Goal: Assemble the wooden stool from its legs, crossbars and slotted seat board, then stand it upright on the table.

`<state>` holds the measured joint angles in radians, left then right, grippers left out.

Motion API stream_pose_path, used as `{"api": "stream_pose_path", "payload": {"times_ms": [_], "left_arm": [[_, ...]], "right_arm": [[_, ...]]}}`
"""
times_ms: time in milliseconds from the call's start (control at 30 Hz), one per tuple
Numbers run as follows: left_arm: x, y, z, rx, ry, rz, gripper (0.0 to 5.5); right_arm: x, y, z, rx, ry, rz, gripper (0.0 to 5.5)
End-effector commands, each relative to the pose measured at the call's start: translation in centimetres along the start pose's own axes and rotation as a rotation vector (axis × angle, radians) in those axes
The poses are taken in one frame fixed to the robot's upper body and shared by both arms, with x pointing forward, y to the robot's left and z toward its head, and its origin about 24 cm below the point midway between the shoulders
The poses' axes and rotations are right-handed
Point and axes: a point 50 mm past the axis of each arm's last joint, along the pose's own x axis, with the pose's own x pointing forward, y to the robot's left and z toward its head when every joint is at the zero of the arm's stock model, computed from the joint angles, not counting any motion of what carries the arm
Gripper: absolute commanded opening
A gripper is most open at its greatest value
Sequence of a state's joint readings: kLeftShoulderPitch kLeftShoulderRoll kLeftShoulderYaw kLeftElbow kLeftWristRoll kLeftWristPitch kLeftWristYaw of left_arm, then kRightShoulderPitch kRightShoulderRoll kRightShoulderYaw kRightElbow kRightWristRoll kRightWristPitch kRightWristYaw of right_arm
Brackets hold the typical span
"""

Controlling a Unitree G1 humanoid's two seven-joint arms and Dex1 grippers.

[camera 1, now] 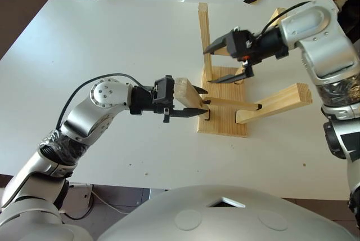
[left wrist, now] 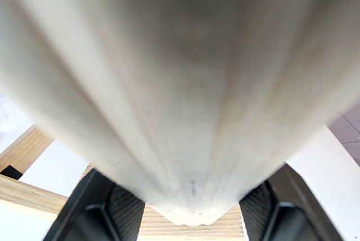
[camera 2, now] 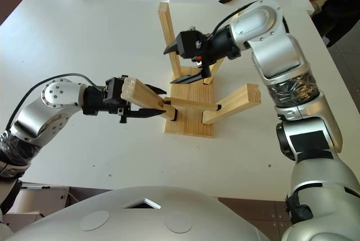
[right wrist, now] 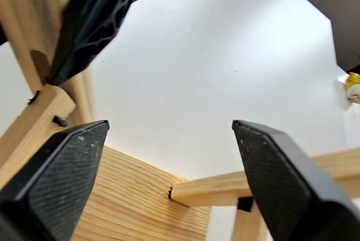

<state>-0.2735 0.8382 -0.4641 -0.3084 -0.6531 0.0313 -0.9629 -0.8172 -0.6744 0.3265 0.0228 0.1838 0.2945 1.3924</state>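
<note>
Left claw [camera 1: 202, 101] grips leg [camera 1: 185, 90], angled toward board [camera 1: 222, 125]

Stool parts all look like bare pale wood. The seat board [camera 1: 222, 124] has clear straight grain, matt, no varnish shine, and the leg [camera 1: 188, 92] seen close up is sanded smooth with softly rounded edges. The table [camera 1: 112, 55] is a smooth white top with a slight sheen. The right gripper [right wrist: 169, 125] has matt black plastic fingers [right wrist: 278, 187], finely grainy.

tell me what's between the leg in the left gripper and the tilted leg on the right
A thin crossbar runs from the held leg to the tilted leg, above the seat board; the left eye view shows it.
</note>
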Motion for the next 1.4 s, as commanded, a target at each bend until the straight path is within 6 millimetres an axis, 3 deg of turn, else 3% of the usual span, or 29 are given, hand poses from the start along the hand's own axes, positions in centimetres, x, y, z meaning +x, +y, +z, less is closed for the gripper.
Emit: {"api": "stream_pose_path", "payload": {"times_ms": [33, 167, 433, 700, 1067, 1400], "left_arm": [[-2.8, -5.0, -7.3, -0.36, 0.432, -0.044, 2.05], [-2.9, -4.9, -7.2, -0.364, 0.438, -0.043, 2.05], [-1.4, -2.0, -9.0, -0.436, 0.441, -0.03, 2.05], [-1.2, -2.6, -10.0, -0.479, 0.462, -0.117, 2.05], [-0.5, -2.4, -10.5, -0.382, 0.516, -0.152, 2.05], [0.8, -2.9, -11.3, -0.325, 0.542, -0.167, 2.05]], "right_arm": [[-3.7, 0.0, 0.2, 0.02, 0.001, -0.102, 4.05], [-4.1, 0.5, -0.3, 0.029, 0.017, -0.109, 4.05], [-2.9, 1.5, -0.5, 0.041, -0.008, -0.068, 4.05], [-0.2, 2.3, -0.7, 0.019, 0.014, 0.046, 4.05], [2.5, 4.0, -2.4, -0.007, 0.093, 0.185, 4.05], [3.4, 4.9, -1.9, 0.002, 0.057, 0.245, 4.05]]}}
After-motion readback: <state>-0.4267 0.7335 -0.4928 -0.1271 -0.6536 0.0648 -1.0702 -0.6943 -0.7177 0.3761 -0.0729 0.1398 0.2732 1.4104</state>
